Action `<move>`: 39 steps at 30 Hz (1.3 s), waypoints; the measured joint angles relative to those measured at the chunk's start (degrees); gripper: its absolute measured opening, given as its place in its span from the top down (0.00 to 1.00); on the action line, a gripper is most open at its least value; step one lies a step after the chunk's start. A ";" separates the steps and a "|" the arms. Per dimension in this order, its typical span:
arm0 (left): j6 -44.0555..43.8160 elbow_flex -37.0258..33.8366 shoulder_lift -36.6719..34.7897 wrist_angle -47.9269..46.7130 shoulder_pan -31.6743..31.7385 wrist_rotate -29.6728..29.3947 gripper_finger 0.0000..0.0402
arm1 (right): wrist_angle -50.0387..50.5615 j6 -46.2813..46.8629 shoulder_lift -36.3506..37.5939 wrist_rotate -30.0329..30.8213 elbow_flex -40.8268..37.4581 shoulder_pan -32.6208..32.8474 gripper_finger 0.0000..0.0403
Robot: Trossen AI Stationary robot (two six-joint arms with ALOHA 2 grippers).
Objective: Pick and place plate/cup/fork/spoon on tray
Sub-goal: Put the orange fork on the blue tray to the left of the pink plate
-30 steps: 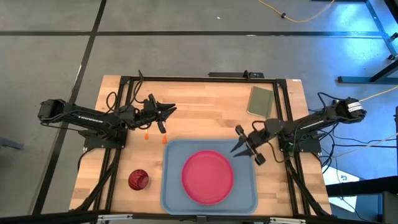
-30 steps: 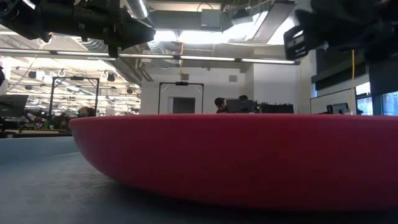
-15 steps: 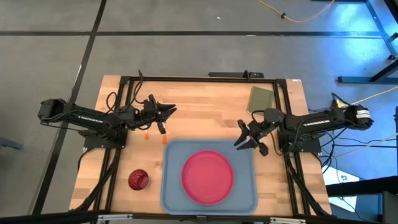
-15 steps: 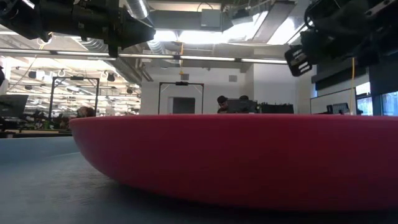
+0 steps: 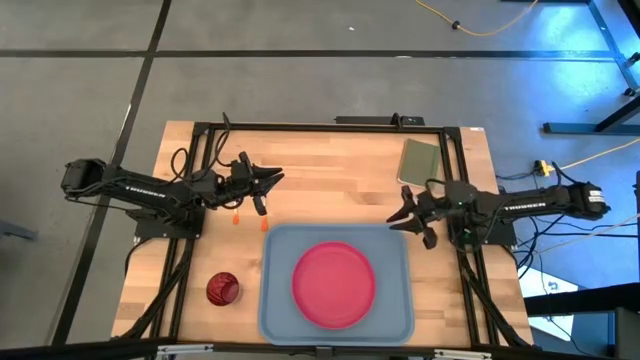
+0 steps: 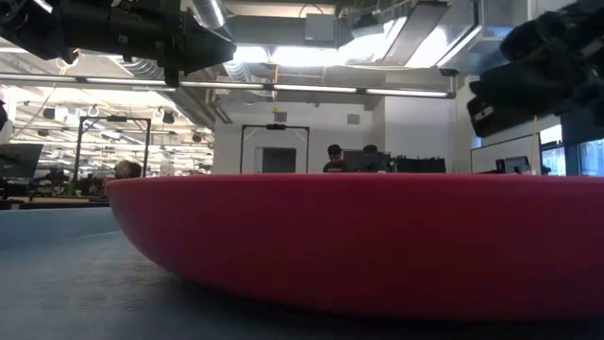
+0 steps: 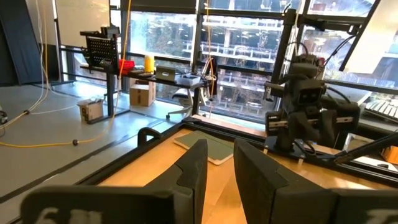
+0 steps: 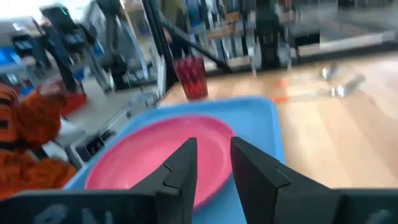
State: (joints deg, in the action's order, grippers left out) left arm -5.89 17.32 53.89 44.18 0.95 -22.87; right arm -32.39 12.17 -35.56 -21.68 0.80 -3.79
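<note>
The pink-red plate (image 5: 333,283) lies flat in the light blue-grey tray (image 5: 280,250); it fills the low view (image 6: 359,246). The maroon cup (image 5: 222,289) stands upright on the wood left of the tray and also shows in the right wrist view (image 8: 191,76). The fork and spoon lie on the wood by the tray's far left corner, with orange handle ends (image 5: 264,224) and silver ends (image 8: 339,89); I cannot tell which is which. My left gripper (image 5: 268,188) hovers open above them. My right gripper (image 5: 408,217) is open and empty at the tray's far right corner.
An olive-green pad (image 5: 420,162) lies at the table's far right, just beyond my right gripper. Black frame rails (image 5: 320,126) run along the table's far edge and sides. Bare wood (image 5: 340,185) lies between the two grippers. People sit in the room behind (image 6: 332,157).
My right gripper has drawn back from over the tray's far right corner toward the table's right and far edges, staying open and empty. The plate lies still in the tray. My left arm has kept still.
</note>
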 joint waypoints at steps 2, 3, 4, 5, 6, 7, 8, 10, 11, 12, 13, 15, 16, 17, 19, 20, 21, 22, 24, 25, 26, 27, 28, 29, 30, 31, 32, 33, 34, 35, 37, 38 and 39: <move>0.02 0.00 -0.02 0.00 0.00 0.00 0.82 | 1.22 -0.39 2.46 -0.26 -0.10 0.08 0.75; 0.02 0.00 -0.02 0.00 -0.02 0.00 0.82 | 1.90 -0.65 3.50 -0.25 0.05 0.11 0.75; 0.02 0.00 0.00 0.00 -0.02 0.00 0.82 | 2.39 -1.04 4.32 -0.25 0.08 0.11 0.75; 0.02 0.00 -0.01 -0.02 -0.02 -0.01 0.82 | 3.31 -1.76 5.01 -0.14 0.10 0.11 0.75; 0.02 0.00 -0.01 -0.01 -0.02 0.00 0.82 | 4.50 -1.98 5.73 0.26 0.11 0.11 0.75; 0.02 0.00 0.00 0.00 0.00 0.00 0.82 | 6.02 -2.00 6.54 1.18 0.11 0.11 0.75; 0.02 0.00 -0.01 -0.01 -0.02 0.00 0.82 | 7.83 -2.00 7.24 2.54 0.11 0.11 0.75; 0.02 0.00 0.00 0.00 0.00 0.00 0.82 | 11.60 -1.98 8.71 5.15 0.11 0.11 0.75; 0.02 0.00 -0.02 0.00 0.00 0.00 0.82 | 13.31 -1.89 9.39 6.54 0.11 0.11 0.75; 0.02 0.00 -0.02 -0.02 -0.02 0.00 0.82 | 14.49 -1.67 10.03 7.64 0.11 0.11 0.75; 0.02 0.00 0.00 0.00 0.00 0.00 0.82 | 15.13 -1.63 10.72 8.29 0.11 0.11 0.75; 0.02 0.00 -0.02 0.00 -0.02 0.00 0.82 | 15.45 -2.29 12.23 8.51 0.11 0.11 0.75; 0.02 0.00 -0.01 -0.02 -0.02 0.00 0.82 | 15.77 -2.97 13.04 8.54 0.11 0.11 0.75; 0.02 0.00 -0.01 -0.01 -0.02 0.00 0.82 | 16.35 -3.47 13.95 8.51 0.11 0.11 0.75; 0.02 0.00 0.00 -0.02 -0.02 0.00 0.82 | 18.40 -3.75 16.05 8.54 0.11 0.11 0.75; 0.02 0.00 -0.01 0.00 -0.01 0.00 0.82 | 19.97 -3.69 17.17 8.56 0.11 0.11 0.75; 0.02 0.00 0.00 -0.02 -0.02 0.00 0.82 | 21.57 -3.48 18.25 8.56 0.11 0.11 0.75; 0.02 0.00 -0.02 -0.02 -0.02 0.00 0.82 | 23.20 -3.38 19.38 8.56 0.13 0.11 0.75; 0.02 0.00 0.00 -0.02 -0.02 0.00 0.82 | 25.91 -3.33 21.57 8.58 0.13 0.11 0.75; 0.02 0.00 -0.01 -0.01 -0.02 0.00 0.82 | 26.72 -3.31 22.58 8.58 0.13 0.11 0.75; 0.02 0.00 0.00 0.00 0.00 0.00 0.82 | 27.51 -3.32 23.61 8.59 0.13 0.11 0.75; 0.02 0.00 -0.01 -0.02 -0.01 0.00 0.82 | 28.35 -3.40 24.60 8.59 0.13 0.11 0.75; 0.02 0.00 0.00 -0.02 0.00 0.00 0.82 | 29.31 -3.46 25.43 8.60 0.13 0.11 0.75; 0.02 0.00 -0.02 -0.02 0.00 0.00 0.82 | 30.55 -3.50 26.21 8.64 0.13 0.11 0.75; 0.02 0.00 -0.01 0.00 -0.01 0.00 0.82 | 30.89 -3.62 26.60 9.19 0.20 0.11 0.75; 0.02 0.00 0.00 -0.02 -0.02 0.00 0.82 | 31.55 -3.87 26.92 9.61 0.48 0.11 0.75; 0.02 0.00 -0.01 0.00 -0.01 0.00 0.82 | 32.19 -4.33 27.20 9.99 0.74 0.11 0.75; 0.02 0.00 0.00 0.00 -0.02 0.00 0.82 | 33.06 -5.04 27.29 10.13 1.02 0.11 0.75; 0.02 0.00 -0.01 0.00 -0.01 0.00 0.82 | 33.50 -5.52 27.27 10.17 1.14 0.11 0.75; 0.03 0.00 -0.01 0.00 -0.01 0.00 0.82 | 33.77 -5.98 27.25 10.14 1.15 0.11 0.75; 0.02 0.00 -0.02 0.00 -0.01 0.00 0.82 | 33.61 -4.32 27.20 10.11 1.15 0.11 0.75; 0.04 0.00 0.00 0.00 -0.02 0.00 0.82 | 33.44 -1.72 27.20 10.13 1.15 0.11 0.75; 0.02 0.00 -0.02 0.00 -0.02 0.00 0.82 | 33.42 1.32 27.20 10.11 1.15 0.11 0.75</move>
State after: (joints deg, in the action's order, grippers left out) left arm -5.87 17.32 53.87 44.18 0.93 -22.87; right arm 1.04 13.50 -8.36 -11.57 1.96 -3.68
